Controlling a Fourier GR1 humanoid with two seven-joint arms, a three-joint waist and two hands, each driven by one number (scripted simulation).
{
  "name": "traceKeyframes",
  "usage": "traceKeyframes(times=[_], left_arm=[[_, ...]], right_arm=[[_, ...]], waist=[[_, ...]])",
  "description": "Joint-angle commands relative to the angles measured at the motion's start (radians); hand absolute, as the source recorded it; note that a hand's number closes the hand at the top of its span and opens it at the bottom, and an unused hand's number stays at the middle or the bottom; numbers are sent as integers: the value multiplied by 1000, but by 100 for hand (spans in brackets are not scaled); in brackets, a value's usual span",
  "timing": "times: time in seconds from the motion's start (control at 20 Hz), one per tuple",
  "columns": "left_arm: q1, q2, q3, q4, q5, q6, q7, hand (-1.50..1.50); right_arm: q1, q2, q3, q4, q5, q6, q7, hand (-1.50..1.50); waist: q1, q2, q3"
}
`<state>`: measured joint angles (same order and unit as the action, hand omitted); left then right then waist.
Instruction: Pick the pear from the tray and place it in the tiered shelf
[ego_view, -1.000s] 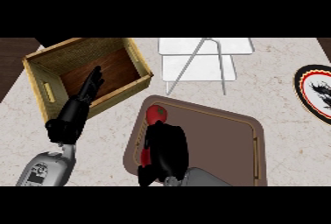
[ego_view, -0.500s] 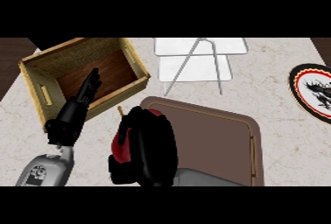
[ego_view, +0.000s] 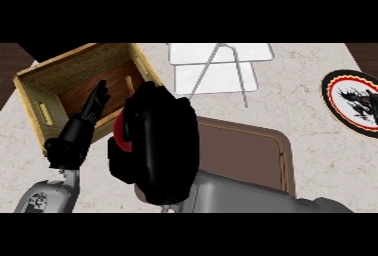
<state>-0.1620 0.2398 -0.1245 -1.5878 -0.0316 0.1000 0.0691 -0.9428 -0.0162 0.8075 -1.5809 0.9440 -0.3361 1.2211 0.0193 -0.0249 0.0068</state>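
Note:
My right hand (ego_view: 166, 145) is raised well above the brown tray (ego_view: 247, 155), close to the view, with its fingers curled round the red pear (ego_view: 123, 132). Only a red strip of the pear shows at the hand's left side; the rest is hidden. The white tiered shelf (ego_view: 214, 67) with thin metal legs stands at the back, beyond the tray. My left hand (ego_view: 85, 122) rests open at the left, fingers pointing up, in front of the wooden crate.
An open wooden crate (ego_view: 44, 75) stands at the back left, beside the raised hand. A round plate (ego_view: 358, 102) with a black, red and white pattern lies at the right edge. The counter top is pale speckled stone.
My right hand has risen from the tray with the red pear and shifted left, now looming larger. The left hand has stayed put.

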Motion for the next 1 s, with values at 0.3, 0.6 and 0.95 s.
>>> traceKeyframes(times=[0.3, 0.6, 0.95], left_arm=[[23, -36, -34, 42, 10, -26, 35, 0], [27, -38, -23, 37, 3, -27, 16, 0], [5, -36, 7, 51, 18, -40, 20, 0]], right_arm=[[-244, 15, -171, 76, 123, 144, 266, 150], [-359, 15, -285, 189, 130, 149, 253, 150], [-466, 15, -415, 274, 194, 200, 204, 150]], waist=[[-21, 8, -11], [-5, 20, -10], [-21, 22, -9]])
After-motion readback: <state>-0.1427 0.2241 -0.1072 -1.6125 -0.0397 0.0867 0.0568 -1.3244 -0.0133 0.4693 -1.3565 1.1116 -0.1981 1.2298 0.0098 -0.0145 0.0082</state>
